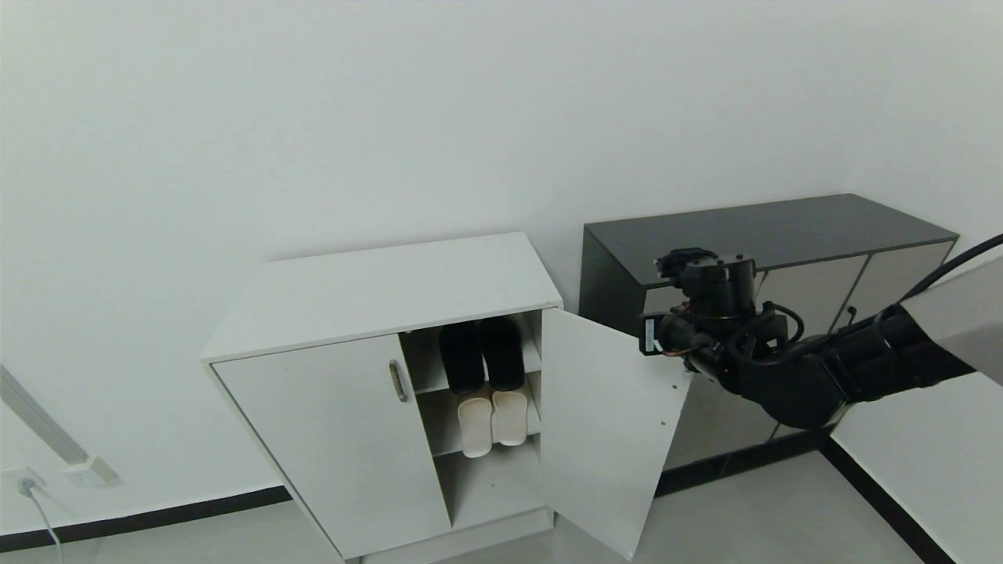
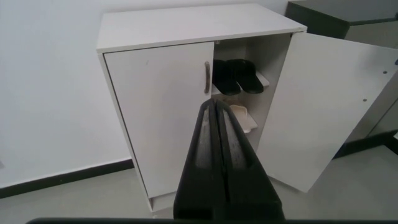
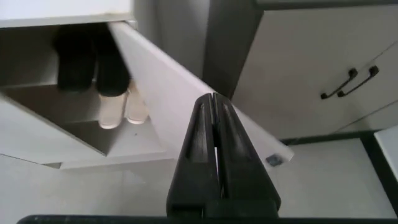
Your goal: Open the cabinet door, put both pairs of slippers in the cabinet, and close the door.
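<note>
We see the white cabinet (image 1: 376, 290) with its right door (image 1: 603, 423) swung open. Inside, 2 black slippers (image 1: 482, 356) sit on the top shelf and 2 white slippers (image 1: 494, 419) on the middle shelf, poking past its front edge. Our right gripper (image 3: 214, 102), fingers pressed together, hangs just beside the open door's outer edge. Our left gripper (image 2: 215, 109), also pressed together, faces the cabinet's front.

White wall (image 1: 470, 94), pale floor (image 1: 744, 517), dark-topped sideboard (image 1: 768, 227), perhaps grey-fronted.
</note>
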